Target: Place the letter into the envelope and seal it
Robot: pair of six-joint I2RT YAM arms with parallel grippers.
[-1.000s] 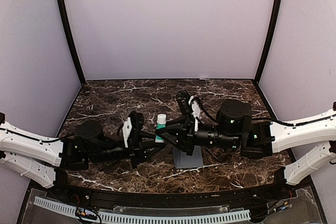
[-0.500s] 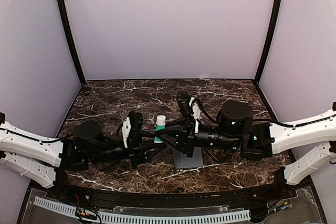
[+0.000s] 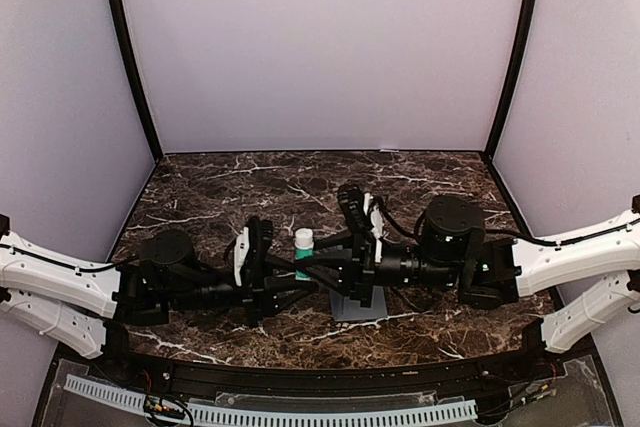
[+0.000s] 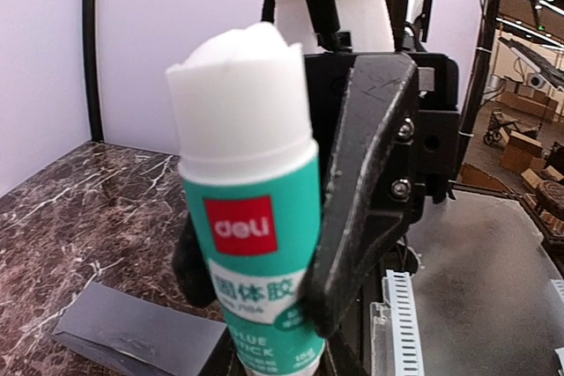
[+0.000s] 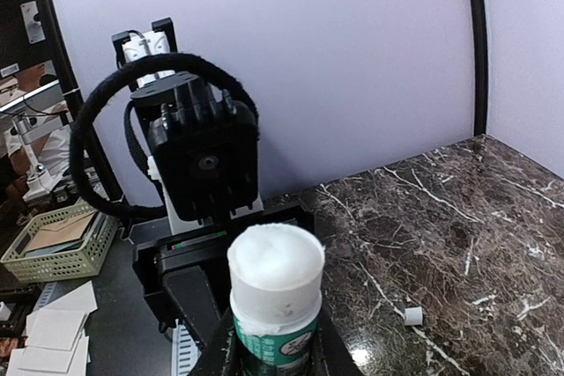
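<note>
A white-and-green glue stick (image 3: 303, 251) stands upright over the table's middle, uncapped, with white glue showing at its top (image 5: 275, 261). Both grippers hold it. My left gripper (image 3: 292, 277) comes in from the left and is shut on its base (image 4: 273, 360). Reaching in from the right, my right gripper (image 3: 312, 261) is shut round its green body (image 5: 275, 351), and one black finger (image 4: 357, 191) lies along the label. The dark blue-grey envelope (image 3: 357, 305) lies flat just beside and below them, its corner also seen in the left wrist view (image 4: 132, 336). The letter is out of view.
A small white cap (image 5: 411, 314) lies on the marble top (image 3: 220, 187) near the stick. Pale walls close the back and both sides. A slotted plastic rail (image 3: 270, 412) runs along the near edge.
The glue stick and both grippers have sunk a little toward the table. Both grips look the same.
</note>
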